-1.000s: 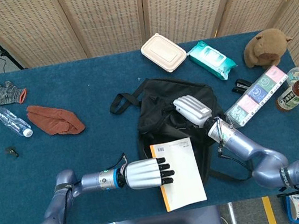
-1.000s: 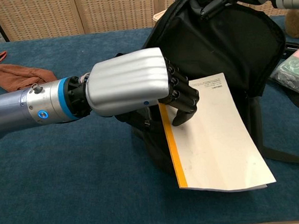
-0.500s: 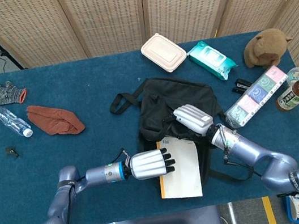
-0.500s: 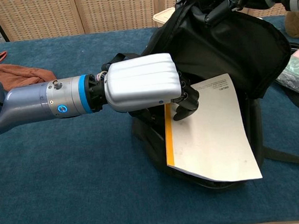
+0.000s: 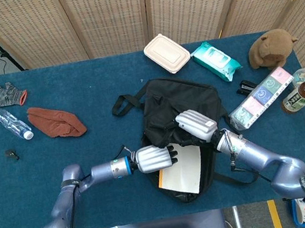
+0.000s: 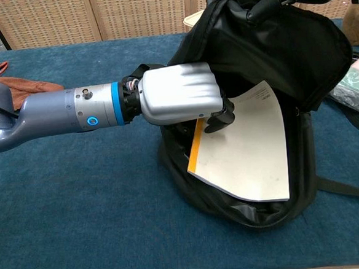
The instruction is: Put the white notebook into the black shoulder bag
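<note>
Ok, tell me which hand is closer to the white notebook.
Left. The left hand grips the white notebook at its spine edge; the right hand holds the black shoulder bag open above it.

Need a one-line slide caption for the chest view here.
Left hand slides the white notebook into the black shoulder bag while the right hand holds its flap up.
</note>
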